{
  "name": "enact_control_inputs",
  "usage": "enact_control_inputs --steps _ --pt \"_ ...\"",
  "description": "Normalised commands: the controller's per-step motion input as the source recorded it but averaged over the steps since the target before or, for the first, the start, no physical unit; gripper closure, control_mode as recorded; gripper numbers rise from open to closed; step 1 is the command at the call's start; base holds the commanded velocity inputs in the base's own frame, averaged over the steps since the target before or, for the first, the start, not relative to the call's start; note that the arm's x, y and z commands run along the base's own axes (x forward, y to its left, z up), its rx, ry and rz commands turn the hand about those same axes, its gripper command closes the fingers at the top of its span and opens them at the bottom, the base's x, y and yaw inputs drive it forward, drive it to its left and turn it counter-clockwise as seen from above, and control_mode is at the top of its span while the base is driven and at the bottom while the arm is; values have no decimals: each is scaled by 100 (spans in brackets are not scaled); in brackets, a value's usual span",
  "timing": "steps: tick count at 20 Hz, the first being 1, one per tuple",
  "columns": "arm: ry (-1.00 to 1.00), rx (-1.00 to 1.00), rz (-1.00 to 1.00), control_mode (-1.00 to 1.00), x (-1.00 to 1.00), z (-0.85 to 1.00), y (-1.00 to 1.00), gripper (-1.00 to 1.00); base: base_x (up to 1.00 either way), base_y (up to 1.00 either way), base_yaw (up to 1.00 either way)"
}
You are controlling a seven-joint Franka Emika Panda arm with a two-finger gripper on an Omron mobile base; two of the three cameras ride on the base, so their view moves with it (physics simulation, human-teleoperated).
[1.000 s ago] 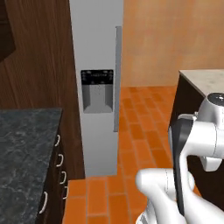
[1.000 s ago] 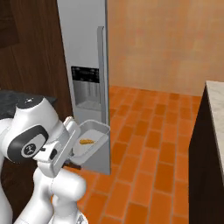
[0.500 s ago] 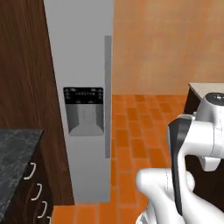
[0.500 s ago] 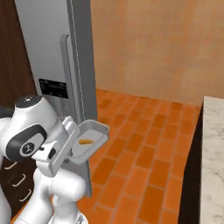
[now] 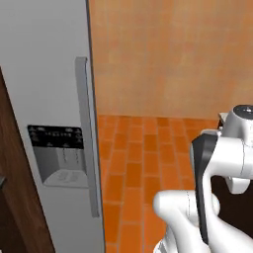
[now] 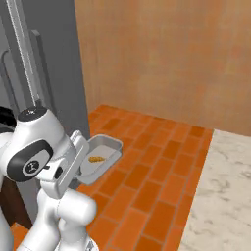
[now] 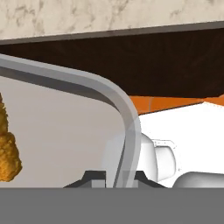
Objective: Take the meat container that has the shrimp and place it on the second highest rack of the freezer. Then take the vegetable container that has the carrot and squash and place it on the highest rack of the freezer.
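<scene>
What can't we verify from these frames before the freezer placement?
- Freezer interior and racks: hidden behind the shut door in both base views.
- Gripper fingers: cut off by the hand view's bottom edge, either side of the container rim.
- Orange-brown food: cut by the hand view's left edge, tiny in the right base view.

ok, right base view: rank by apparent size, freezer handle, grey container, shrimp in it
1. Freezer handle: the long bar is tallest in the picture.
2. Grey container: held out in front of the arm, and nearer the camera, so its look may flatter it.
3. Shrimp: a small orange piece inside the container.
</scene>
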Motion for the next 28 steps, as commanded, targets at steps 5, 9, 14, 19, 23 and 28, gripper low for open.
enact_control_inputs --steps 5,9,14,19,23,28 --pt "0 0 0 100 0 0 0 100 96 -59 24" --pt "0 0 0 100 0 0 0 100 100 -27 11" --pt "0 0 0 100 0 0 0 100 100 -36 14" --pt "0 0 0 100 0 0 0 100 98 -28 12" --pt "0 0 0 100 0 0 0 100 99 -39 15" --pt "0 0 0 100 0 0 0 100 74 -42 56"
